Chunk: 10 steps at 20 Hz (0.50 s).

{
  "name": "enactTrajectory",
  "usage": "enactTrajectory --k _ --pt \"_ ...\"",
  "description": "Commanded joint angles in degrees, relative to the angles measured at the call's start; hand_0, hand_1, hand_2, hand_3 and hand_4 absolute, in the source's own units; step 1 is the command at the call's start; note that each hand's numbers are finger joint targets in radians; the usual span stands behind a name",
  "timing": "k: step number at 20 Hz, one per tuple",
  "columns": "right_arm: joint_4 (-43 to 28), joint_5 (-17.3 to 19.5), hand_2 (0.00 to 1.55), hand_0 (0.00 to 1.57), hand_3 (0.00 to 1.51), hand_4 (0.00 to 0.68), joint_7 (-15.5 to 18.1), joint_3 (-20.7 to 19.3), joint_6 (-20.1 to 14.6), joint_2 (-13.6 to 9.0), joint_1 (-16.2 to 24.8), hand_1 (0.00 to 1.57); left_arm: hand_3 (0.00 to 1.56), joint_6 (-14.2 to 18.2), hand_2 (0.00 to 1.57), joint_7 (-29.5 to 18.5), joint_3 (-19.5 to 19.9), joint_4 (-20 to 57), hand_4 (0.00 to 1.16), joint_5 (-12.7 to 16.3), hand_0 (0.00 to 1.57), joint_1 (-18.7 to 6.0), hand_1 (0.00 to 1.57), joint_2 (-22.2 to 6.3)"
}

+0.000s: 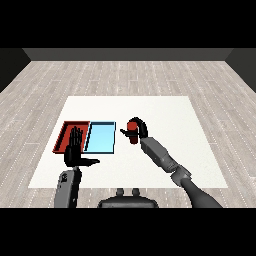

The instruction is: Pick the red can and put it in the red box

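- Grasp made: the right hand (138, 126) curls round the small red cylindrical can (132, 134), right of the shallow light blue tray (100, 137).
- Left to do: carry it left to the shallow red tray (65, 131), where the left hand (75, 149) hovers, fingers straight.

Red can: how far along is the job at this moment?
Done: the right hand is curled round the red can, to the right of the light blue tray. In hand: whether the can is off the table cannot be told. Left: carrying it past the blue tray into the red tray, over which the open left hand sits.
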<state>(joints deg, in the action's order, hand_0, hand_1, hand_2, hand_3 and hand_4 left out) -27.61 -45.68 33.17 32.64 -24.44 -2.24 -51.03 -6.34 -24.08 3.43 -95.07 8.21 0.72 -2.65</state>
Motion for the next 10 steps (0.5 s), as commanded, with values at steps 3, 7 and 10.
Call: enactTrajectory --k 3,7,10 --pt "-13.08 3.49 1.47 1.54 1.4 0.617 1.15 -0.67 -2.09 -4.12 5.38 1.54 0.0 2.26 0.0 3.15 -3.31 -0.83 0.0 -3.16 0.0 -3.43 0.0 1.35" --pt "-22.42 4.35 1.46 1.51 1.4 0.643 -0.4 -2.24 -2.25 -8.74 6.25 1.51 0.0 1.38 0.0 5.62 -7.48 -5.22 0.0 -3.74 0.0 0.26 0.0 2.29" --pt "-31.69 7.08 1.42 1.46 1.39 0.633 -2.65 -1.24 -6.33 -10.03 10.0 1.46 0.0 2.58 0.0 8.19 -9.15 -4.83 0.0 -4.44 0.0 -1.85 0.0 2.61"
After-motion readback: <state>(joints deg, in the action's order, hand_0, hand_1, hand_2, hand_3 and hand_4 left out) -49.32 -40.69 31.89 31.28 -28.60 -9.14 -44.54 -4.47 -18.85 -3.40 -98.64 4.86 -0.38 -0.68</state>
